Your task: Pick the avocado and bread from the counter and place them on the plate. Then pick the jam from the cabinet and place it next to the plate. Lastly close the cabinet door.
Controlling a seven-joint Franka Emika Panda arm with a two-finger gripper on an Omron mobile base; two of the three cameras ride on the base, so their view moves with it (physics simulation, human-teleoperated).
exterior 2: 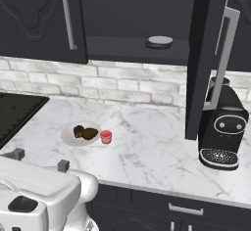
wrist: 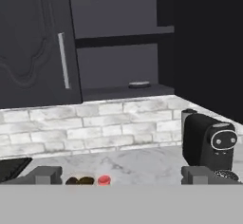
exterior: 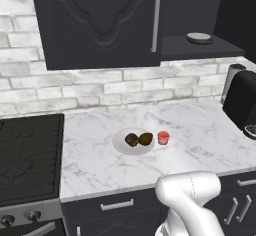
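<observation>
Two finger tips of my end effector (wrist: 121, 174) stand spread wide, pinching nothing. Mid-frame on the bench (exterior: 200, 135), bread (exterior: 131, 140) and avocado (exterior: 146, 139) sit on the plate (exterior: 120, 145) — jam (exterior: 163, 138) just beside. Upper right, the cabinet (exterior 2: 206, 54) door hangs open.

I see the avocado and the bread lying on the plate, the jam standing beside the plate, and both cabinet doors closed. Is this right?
Not quite. The right cabinet door stands open, as the right base view shows. The rest holds: the avocado and the bread lie on the plate, and the jam stands beside it.
</observation>
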